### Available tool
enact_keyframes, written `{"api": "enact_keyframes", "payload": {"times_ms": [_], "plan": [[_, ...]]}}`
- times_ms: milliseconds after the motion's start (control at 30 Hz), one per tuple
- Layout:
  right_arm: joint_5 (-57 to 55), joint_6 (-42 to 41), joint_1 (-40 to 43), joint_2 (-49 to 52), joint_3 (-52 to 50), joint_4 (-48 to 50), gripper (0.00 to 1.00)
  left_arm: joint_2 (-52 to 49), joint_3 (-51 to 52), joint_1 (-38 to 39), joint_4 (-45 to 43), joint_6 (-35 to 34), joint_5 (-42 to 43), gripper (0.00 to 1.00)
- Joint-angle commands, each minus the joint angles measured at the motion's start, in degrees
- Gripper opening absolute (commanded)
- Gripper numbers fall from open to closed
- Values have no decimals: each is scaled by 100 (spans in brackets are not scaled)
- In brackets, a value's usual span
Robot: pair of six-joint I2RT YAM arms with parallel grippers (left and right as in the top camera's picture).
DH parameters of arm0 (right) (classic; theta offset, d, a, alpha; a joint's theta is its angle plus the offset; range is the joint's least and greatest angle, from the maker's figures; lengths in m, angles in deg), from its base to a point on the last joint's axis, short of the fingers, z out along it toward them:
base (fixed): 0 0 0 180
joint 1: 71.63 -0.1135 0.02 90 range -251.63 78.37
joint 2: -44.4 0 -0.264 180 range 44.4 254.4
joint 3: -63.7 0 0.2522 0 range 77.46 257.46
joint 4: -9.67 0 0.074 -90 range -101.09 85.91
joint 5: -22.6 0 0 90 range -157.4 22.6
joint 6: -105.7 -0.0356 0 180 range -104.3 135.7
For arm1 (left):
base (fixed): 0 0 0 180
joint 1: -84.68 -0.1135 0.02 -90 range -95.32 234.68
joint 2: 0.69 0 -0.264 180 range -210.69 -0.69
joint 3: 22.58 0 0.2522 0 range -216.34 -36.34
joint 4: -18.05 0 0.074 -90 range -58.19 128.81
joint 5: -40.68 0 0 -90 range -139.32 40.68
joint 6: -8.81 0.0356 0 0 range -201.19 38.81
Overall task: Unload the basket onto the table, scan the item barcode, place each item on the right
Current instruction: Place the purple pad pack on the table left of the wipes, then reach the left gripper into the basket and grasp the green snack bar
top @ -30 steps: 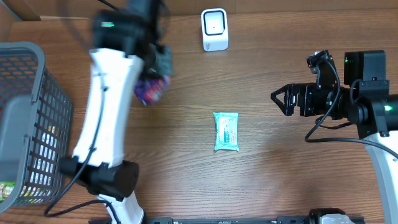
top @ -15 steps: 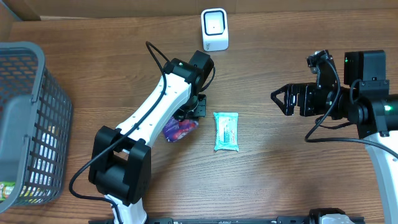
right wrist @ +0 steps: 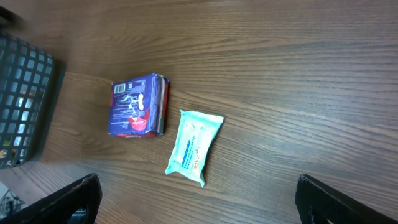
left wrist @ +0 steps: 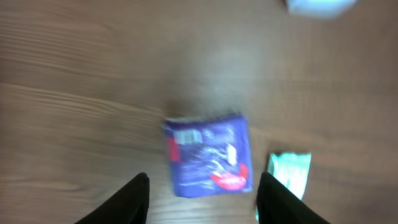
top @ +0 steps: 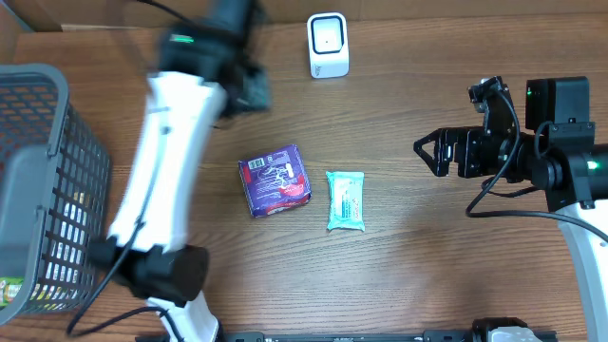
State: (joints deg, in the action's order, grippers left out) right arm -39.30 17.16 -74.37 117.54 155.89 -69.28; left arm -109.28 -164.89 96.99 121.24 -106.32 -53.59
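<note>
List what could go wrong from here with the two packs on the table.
1. The purple pack and teal pack lie nearly side by side; a finger reaching for one could shove the other.
2. Both lie flat, apart from the scanner at the far edge; lifting and turning one risks a slip on what looks like soft wrapping.
3. The left wrist view is blurred, so aiming the left gripper from it looks unreliable.
</note>
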Motion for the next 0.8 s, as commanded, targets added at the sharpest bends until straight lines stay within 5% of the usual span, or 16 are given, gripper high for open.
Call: {"api": "enact_keyframes", "payload": {"times_ms": [0, 433, 767], "plan": [[-2, 2, -20, -35, 136, 35, 100, 479, -1043, -879, 494, 107, -236, 47], [-2, 0, -20, -35, 59, 33, 100, 1261, 177, -5886, 525, -245, 13, 58], [-2, 2, -20, -20, 28, -11, 100, 1036, 2402, -7447, -852, -393, 732, 58]]}}
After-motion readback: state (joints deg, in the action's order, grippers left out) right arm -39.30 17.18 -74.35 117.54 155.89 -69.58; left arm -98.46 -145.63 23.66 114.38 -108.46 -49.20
